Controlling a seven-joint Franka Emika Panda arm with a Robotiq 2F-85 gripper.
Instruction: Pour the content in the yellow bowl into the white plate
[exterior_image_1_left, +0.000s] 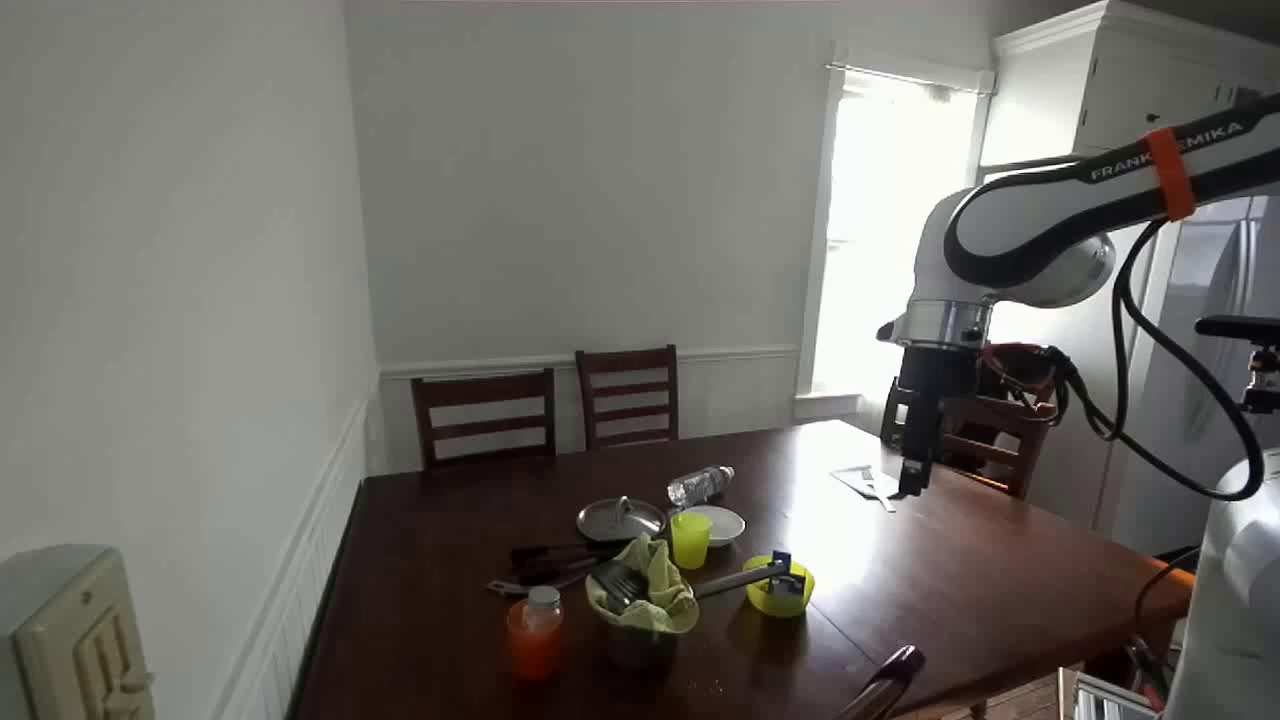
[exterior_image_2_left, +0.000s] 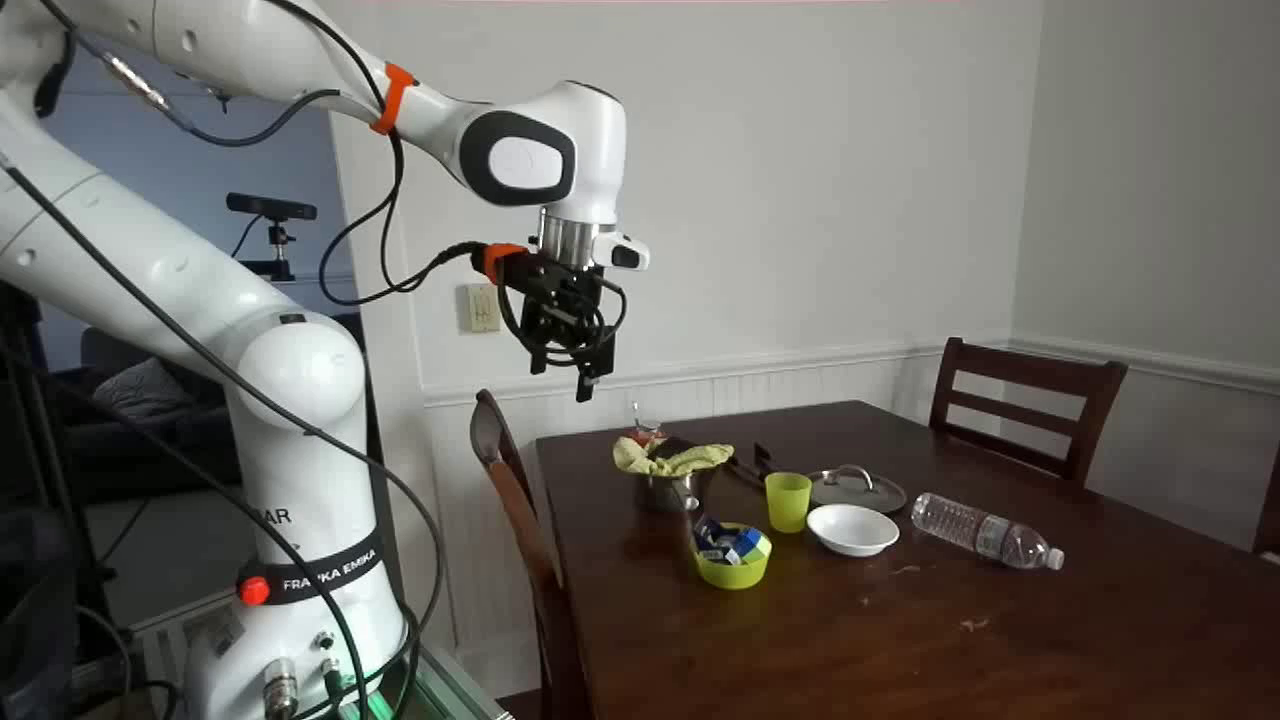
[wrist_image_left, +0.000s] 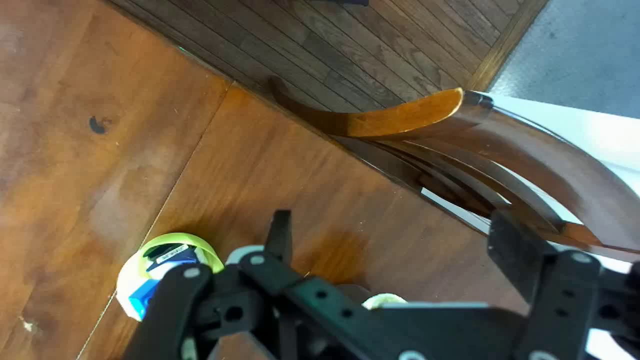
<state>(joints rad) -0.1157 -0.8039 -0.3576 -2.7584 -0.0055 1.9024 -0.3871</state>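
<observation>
one gripper (wrist_image_left: 394, 240), jaws spread, nothing between; one yellow bowl (exterior_image_2_left: 732, 577) with blue-and-white contents (exterior_image_2_left: 728, 541), below it to one side; one white plate (exterior_image_2_left: 853, 530), farther from it – hazard: pot handle (exterior_image_1_left: 735, 580) near the bowl's rim could foul a descending jaw and tip the contents out.

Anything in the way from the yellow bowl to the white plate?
Nothing visible stands directly between the yellow bowl and the white plate. The yellow-green cup stands just beside that route, toward the pot.
</observation>
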